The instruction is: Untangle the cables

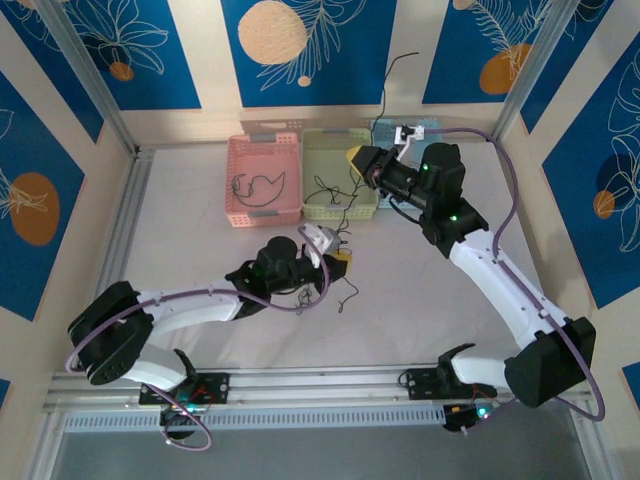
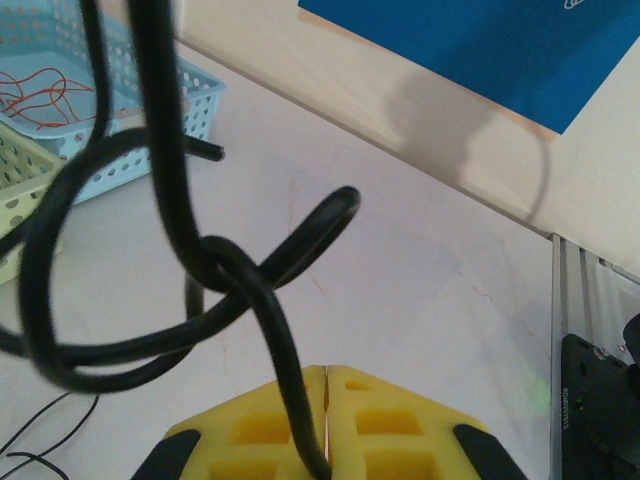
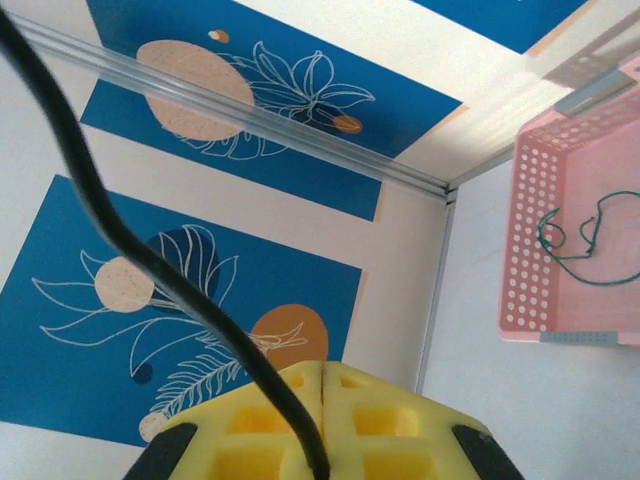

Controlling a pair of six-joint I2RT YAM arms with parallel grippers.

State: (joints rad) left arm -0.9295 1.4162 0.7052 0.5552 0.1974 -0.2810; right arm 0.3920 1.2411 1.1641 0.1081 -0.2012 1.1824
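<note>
Where the black strand of the cables [image 2: 165,150] is seen from the left wrist, it is found standing nearly upright. It drops from the top edge into a knot [image 2: 228,268], with loops thrown out to the left and right. Below the knot it is pinched between the yellow fingers of the left gripper [image 2: 327,375], which is closed tight on it. From the right wrist, the right gripper [image 3: 322,370] is likewise seen clamped on a black strand, which climbs up and to the left out of the picture. From above, the long axis is laid near to far: the left gripper [image 1: 342,257] is placed about mid-table and the right gripper [image 1: 356,160] by the far right corner of the green basket [image 1: 335,134]. A thin free end is drawn on toward the back wall. A loose strand [image 1: 345,295] is left on the table [image 1: 420,300] just near of the left gripper. Bare surface is offered to the right and toward the arm bases, while the far edge is lined by the baskets. The knot is made out plainly from the left wrist; from above it is too small to be told. Red wires [image 2: 40,100] are shown in the blue basket [image 2: 195,95], and a green wire [image 3: 590,235] in the pink basket [image 3: 530,250].
</note>
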